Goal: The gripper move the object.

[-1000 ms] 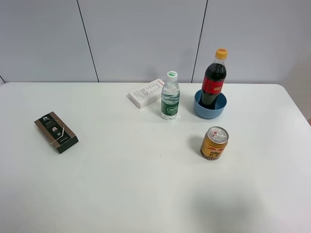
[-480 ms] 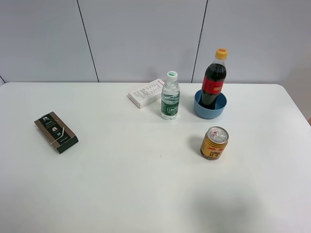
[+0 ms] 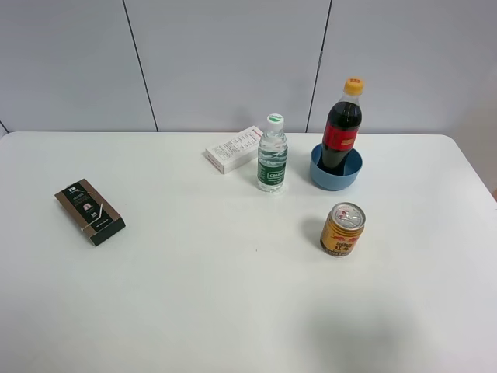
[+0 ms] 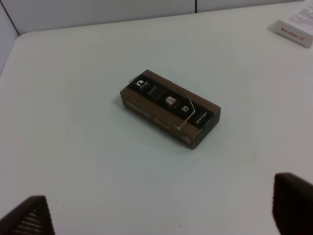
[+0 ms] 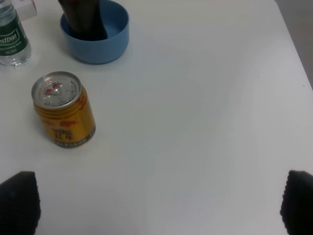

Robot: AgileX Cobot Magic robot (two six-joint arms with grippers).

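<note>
White table (image 3: 194, 311) against plain grey wall panels, a few drinks and boxes spread out.
Cola bottle (image 3: 342, 128), red label, yellow cap, stands in the blue bowl (image 3: 335, 177); its writing's too small to read. Water bottle (image 3: 272, 154) label ends "...estbon". Gold can (image 3: 342, 229) and brown box (image 4: 168, 107): unreadable. Left claw (image 4: 161, 215) and right claw (image 5: 156, 205) are both spread wide, holding nothing.

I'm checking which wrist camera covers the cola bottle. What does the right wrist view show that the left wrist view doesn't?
Only the right wrist view shows the gold can, the blue bowl with the cola bottle's dark base standing in it, and part of the water bottle. Only the left wrist view shows the brown box. Both share a corner of the white box, the white table and two dark, widely spaced fingertips at the frame's edge.
</note>
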